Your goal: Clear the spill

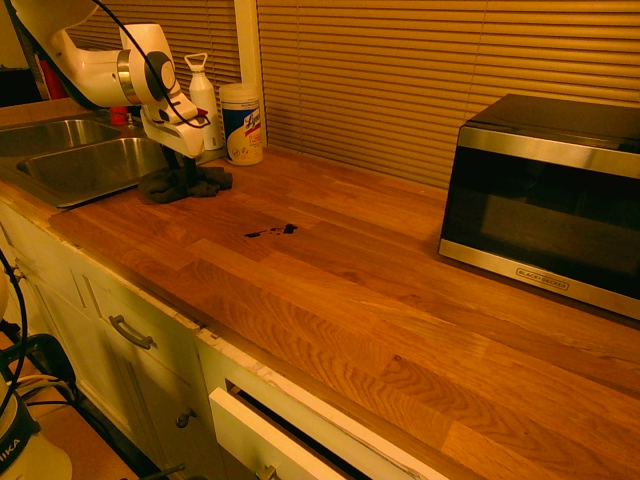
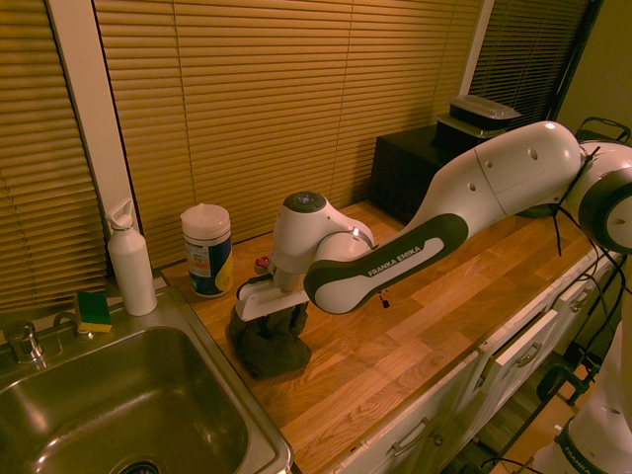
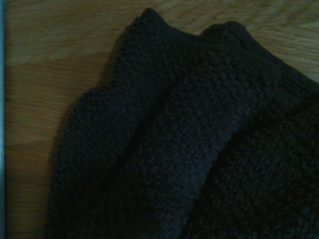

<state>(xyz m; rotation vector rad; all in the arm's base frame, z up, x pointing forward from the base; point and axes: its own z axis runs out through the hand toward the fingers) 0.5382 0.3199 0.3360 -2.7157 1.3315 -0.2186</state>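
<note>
The spill (image 1: 271,231) is a small black stain of blotches and streaks on the wooden counter (image 1: 400,320), a short way right of the rag; only a small bit of it shows in the second exterior view. The dark grey-brown rag (image 1: 186,184) (image 2: 271,348) lies bunched on the counter beside the sink. My gripper (image 1: 181,163) (image 2: 282,314) stands straight down on top of the rag, its tips sunk in the cloth. Up close, the wrist view is filled by the rag's (image 3: 169,149) lumpy cloth lying on the wood.
A steel sink (image 1: 70,165) (image 2: 118,415) lies left of the rag. A white bottle (image 1: 204,95) (image 2: 130,259) and a wipes canister (image 1: 241,122) (image 2: 206,249) stand by the blinds. A microwave (image 1: 545,200) sits at the far right. A green sponge (image 2: 95,310) rests on the sink rim.
</note>
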